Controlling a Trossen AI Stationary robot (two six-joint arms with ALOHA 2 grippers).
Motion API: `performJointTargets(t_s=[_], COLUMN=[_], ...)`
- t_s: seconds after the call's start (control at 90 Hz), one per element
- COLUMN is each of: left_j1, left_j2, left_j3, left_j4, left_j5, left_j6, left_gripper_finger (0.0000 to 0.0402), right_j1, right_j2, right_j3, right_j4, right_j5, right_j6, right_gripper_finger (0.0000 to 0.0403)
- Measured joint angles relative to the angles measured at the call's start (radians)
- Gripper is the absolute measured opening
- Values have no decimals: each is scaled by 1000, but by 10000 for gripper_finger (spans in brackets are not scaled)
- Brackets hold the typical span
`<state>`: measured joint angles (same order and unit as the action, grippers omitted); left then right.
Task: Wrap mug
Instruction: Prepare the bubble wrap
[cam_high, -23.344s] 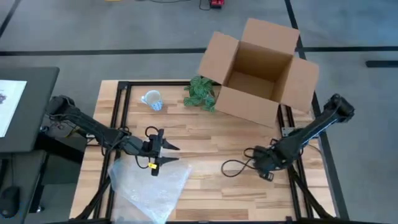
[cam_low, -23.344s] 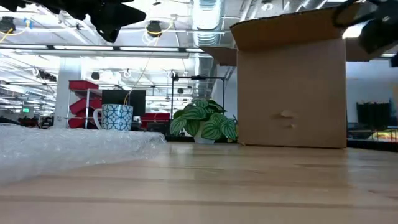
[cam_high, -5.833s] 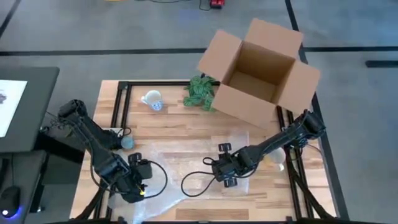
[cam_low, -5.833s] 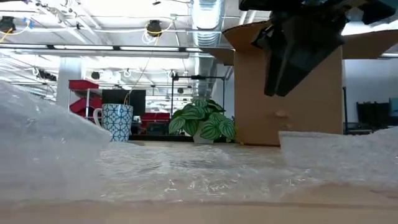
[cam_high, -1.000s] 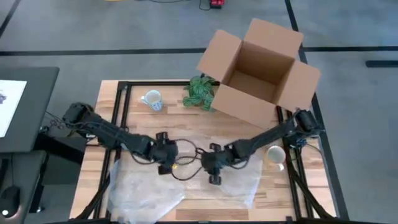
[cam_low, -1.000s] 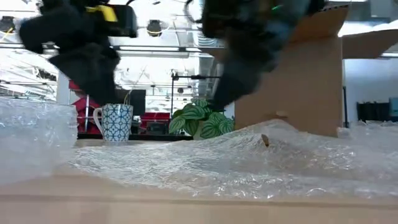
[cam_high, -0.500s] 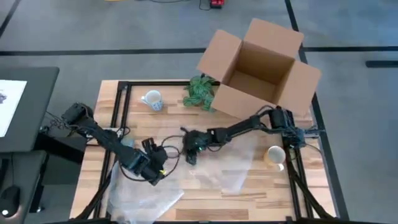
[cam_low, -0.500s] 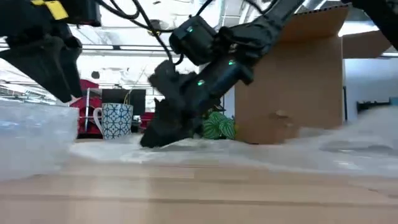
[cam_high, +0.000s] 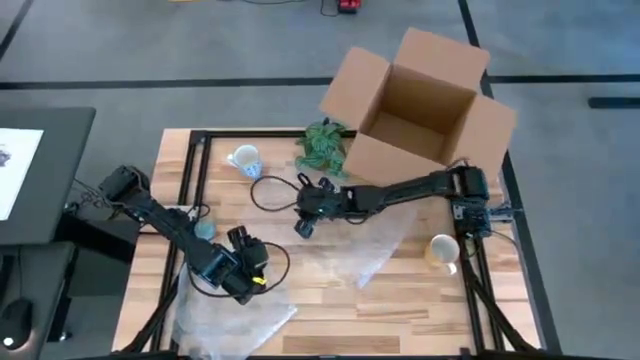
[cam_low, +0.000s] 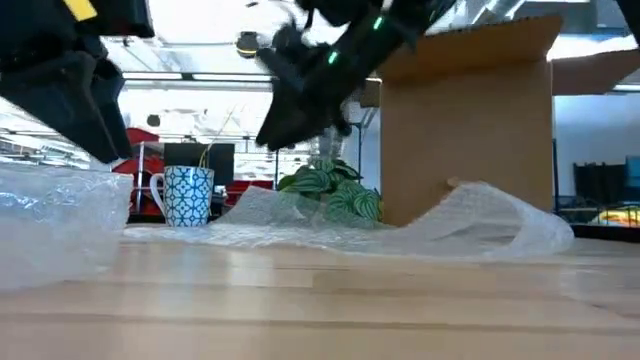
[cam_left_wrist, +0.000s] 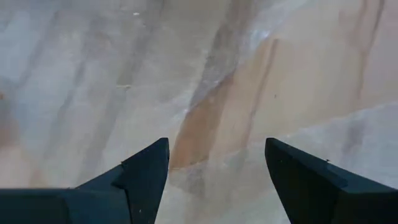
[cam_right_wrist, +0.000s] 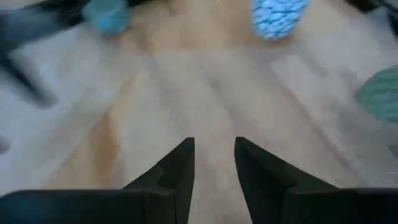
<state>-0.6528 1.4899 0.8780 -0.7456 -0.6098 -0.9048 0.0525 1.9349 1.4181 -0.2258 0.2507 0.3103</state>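
1. Nearest you, your left gripper (cam_high: 252, 272) hangs low over the front-left part of the table (cam_high: 330, 300), above the bubble wrap (cam_high: 235, 320) spread there. In the left wrist view its fingers (cam_left_wrist: 140, 180) stand wide apart with nothing between them, only wrap and wood below.
2. A second stretch of bubble wrap (cam_high: 370, 240) lies across the middle of the table toward the right; in the low view it humps up in front of the box.
3. A tan mug (cam_high: 440, 248) sits at the right edge of the table, beside the frame.
4. Your right gripper (cam_high: 304, 222) is reached across to the middle of the table, raised above the wrap. Its fingers (cam_right_wrist: 180, 168) stand a narrow gap apart and hold nothing.
5. Farther back, the patterned mug (cam_high: 245, 160) stands upright on bare wood at the back left, well apart from both grippers and clear of the wrap.
6. The small plant (cam_high: 322, 148) stands just beside the open cardboard box (cam_high: 420, 110) at the back right.
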Motion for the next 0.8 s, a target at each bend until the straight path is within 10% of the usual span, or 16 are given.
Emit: performJointTargets(t_s=[0.3,0.5,0.8], left_j1=[130,278,350], left_j2=[0,0,0], left_j3=[-138,-251,-363], left_j4=[425,709,625], left_j5=[-200,-21,17], left_j6=[196,363,259], left_gripper_finger=[244,244,244], right_j1=[166,235,307], right_j2=[-32,-31,-31], right_j3=[-15,-124,-206], right_j4=[-461,-503,-265], right_j5=[-41,-44,-254], right_j6=[155,356,429], right_gripper_finger=[107,107,107])
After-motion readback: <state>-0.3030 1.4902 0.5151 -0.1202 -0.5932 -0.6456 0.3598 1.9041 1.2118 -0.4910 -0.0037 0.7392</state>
